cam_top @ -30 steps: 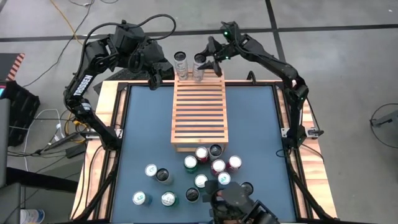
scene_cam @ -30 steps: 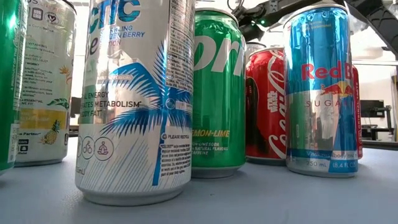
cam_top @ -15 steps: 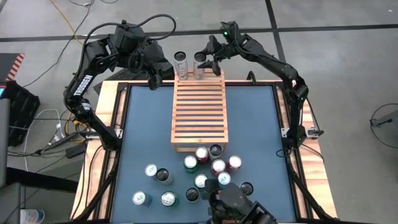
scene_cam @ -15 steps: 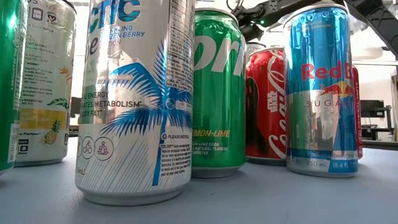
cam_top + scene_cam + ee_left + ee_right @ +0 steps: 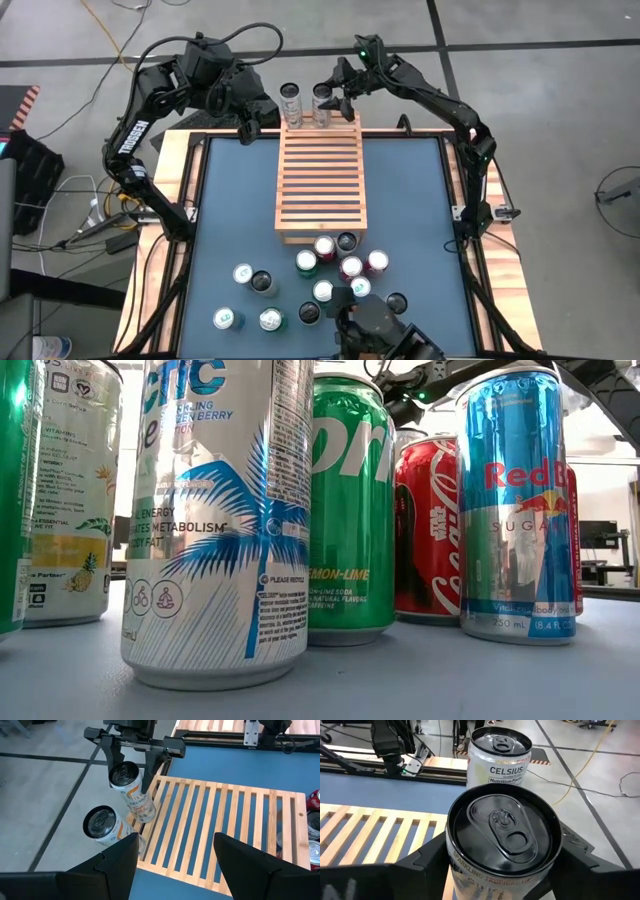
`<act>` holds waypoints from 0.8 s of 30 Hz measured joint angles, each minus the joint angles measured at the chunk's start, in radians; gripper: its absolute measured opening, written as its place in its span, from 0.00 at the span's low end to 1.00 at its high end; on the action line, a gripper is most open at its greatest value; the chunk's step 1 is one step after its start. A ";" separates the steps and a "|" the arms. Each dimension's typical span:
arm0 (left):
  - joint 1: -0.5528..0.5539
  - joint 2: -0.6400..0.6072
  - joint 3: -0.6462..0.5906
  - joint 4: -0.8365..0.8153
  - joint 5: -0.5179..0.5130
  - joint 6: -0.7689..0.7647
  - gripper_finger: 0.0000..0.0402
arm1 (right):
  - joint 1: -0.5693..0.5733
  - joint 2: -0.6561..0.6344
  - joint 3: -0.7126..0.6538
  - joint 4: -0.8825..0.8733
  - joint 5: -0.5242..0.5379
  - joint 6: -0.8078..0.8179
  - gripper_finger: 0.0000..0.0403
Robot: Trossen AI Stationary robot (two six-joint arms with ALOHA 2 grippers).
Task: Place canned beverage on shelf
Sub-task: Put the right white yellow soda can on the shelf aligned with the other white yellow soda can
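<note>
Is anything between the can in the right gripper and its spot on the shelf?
Nothing visible. The right gripper holds the can at the shelf's far edge, beside the other Celsius can already standing there.

In the low view, a row of tall drink cans (image 5: 215,520) fills the frame, hiding the light-brown slatted wooden shelf and most of both arms behind it. The green can (image 5: 15,495) at that view's side is cut off by the edge. In the right wrist view, the black-topped can (image 5: 502,832) hides the tips of the dark fingers (image 5: 427,857) flanking it.
</note>
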 joint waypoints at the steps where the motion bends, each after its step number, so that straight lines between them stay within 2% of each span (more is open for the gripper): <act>1: 0.000 0.000 0.000 0.000 0.000 0.000 0.61 | 0.000 0.000 0.000 0.000 0.000 0.000 0.68; 12: 0.000 0.000 0.000 0.000 0.001 0.000 0.61 | 0.018 0.000 0.000 0.009 0.049 0.027 0.69; 24: 0.000 0.000 0.000 0.000 0.004 0.000 0.61 | 0.026 -0.001 0.000 0.000 0.054 0.042 0.69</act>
